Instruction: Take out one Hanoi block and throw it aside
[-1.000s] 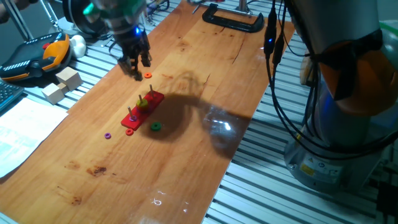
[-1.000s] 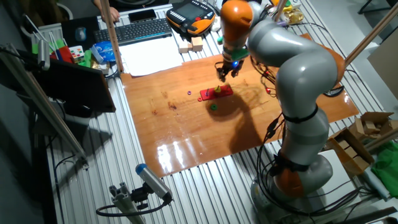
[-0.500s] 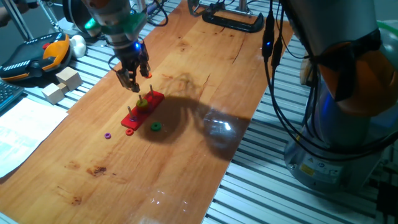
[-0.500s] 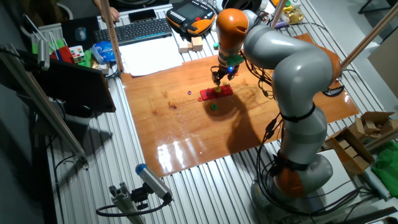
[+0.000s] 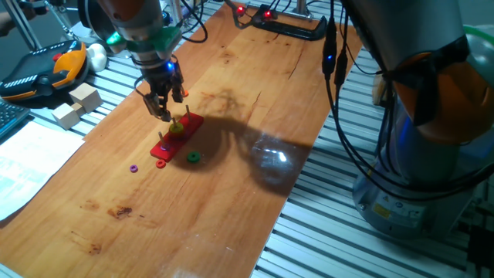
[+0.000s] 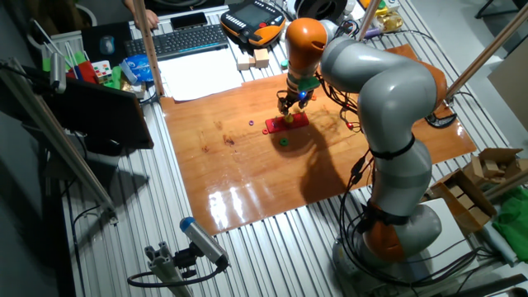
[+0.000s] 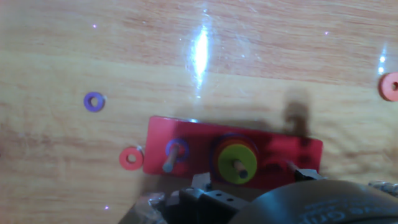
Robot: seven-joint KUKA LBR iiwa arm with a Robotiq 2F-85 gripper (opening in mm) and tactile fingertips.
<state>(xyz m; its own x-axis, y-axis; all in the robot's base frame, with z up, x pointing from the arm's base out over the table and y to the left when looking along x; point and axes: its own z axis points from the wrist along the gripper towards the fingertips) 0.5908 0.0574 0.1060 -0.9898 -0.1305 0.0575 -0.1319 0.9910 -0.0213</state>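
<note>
The Hanoi block, a flat yellow ring (image 7: 237, 163), sits on the middle peg of the red base (image 7: 186, 134) on top of a darker ring. It also shows in one fixed view (image 5: 177, 128). A small purple ring (image 7: 176, 148) is on the left peg. My gripper (image 5: 164, 110) hangs just above the far end of the red base (image 5: 166, 148), fingers apart and empty. In the other fixed view the gripper (image 6: 286, 106) is right over the base (image 6: 287, 124). In the hand view the fingertips show at the bottom edge.
Loose on the table are a green ring (image 5: 193, 157), a purple ring (image 7: 94, 101), a red ring (image 7: 130, 157) beside the base, and an orange-red ring (image 7: 390, 86) farther off. Wooden blocks (image 5: 77, 104) and a teach pendant (image 5: 46, 69) lie past the board's left edge.
My gripper has moved down and toward the red base, from beside the orange-red ring to just above the base's pegs. The rings and base have not moved.
</note>
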